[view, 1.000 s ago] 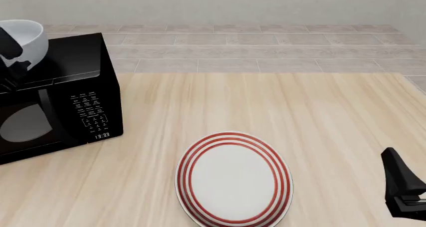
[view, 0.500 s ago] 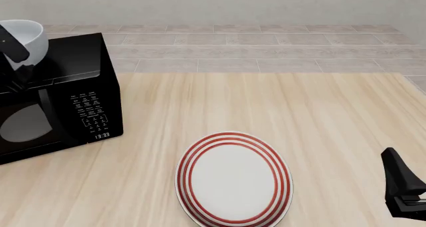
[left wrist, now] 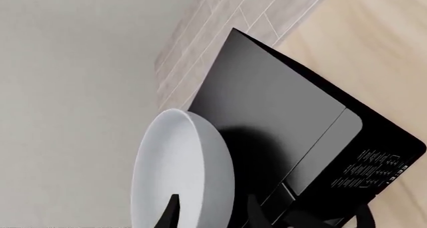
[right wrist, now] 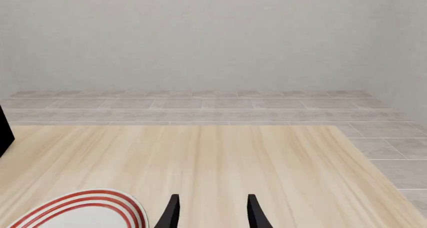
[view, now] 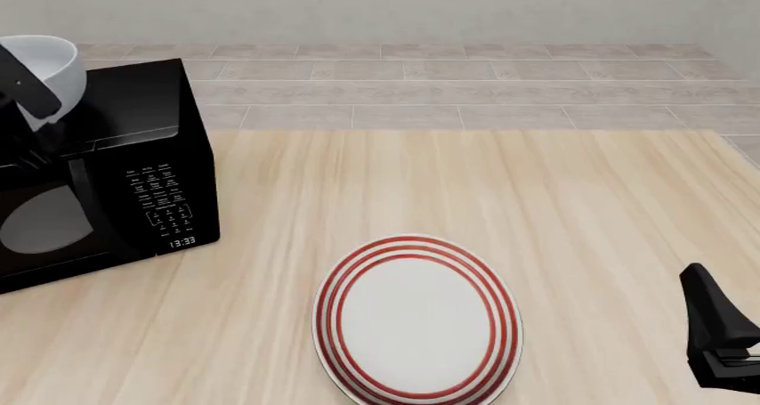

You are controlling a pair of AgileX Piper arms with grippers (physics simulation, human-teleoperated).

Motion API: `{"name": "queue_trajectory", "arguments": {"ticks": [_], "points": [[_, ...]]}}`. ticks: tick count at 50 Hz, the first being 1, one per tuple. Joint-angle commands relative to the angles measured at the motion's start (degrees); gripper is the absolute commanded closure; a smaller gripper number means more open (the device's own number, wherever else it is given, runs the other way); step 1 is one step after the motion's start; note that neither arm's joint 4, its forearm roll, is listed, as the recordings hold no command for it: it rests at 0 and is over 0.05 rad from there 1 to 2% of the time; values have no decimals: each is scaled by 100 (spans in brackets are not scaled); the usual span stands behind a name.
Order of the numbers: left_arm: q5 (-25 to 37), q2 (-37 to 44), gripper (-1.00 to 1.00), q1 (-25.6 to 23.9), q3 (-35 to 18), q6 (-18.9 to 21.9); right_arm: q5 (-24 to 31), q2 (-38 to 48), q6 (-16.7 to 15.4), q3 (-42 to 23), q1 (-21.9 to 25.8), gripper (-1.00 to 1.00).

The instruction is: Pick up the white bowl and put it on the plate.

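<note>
we straddle the white bowl's rim with the left end effector's open fingers, not yet gripping it, above the microwave [view: 107,174]; glossy, rigid, likely slippery. right end effector [right wrist: 212,213] narrowly parted, empty.

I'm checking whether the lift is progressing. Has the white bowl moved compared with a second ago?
No. In the front view the white bowl, not yet held by the left tool, has stayed where it was, judged against the microwave's top edge.
</note>
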Motion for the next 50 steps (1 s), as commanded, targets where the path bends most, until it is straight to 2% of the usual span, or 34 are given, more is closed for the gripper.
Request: {"name": "queue_trajectory", "arguments": {"ticks": [1,18,19,40,50], "points": [[-154,153,-100,75,34,31,-6,9,-2,-1,2,-100],[-233,265,-100,115,41,26,-6,7,-3,-1,3,-100],[-238,263,100,116,36,26,-6,5,-3,-1,2,-100],[-106,113,100,88,85,56,-6,8,-2,-1,1,-100],[190,-176,100,83,-31,76,-6,7,-2,-1,2,-100]]}}
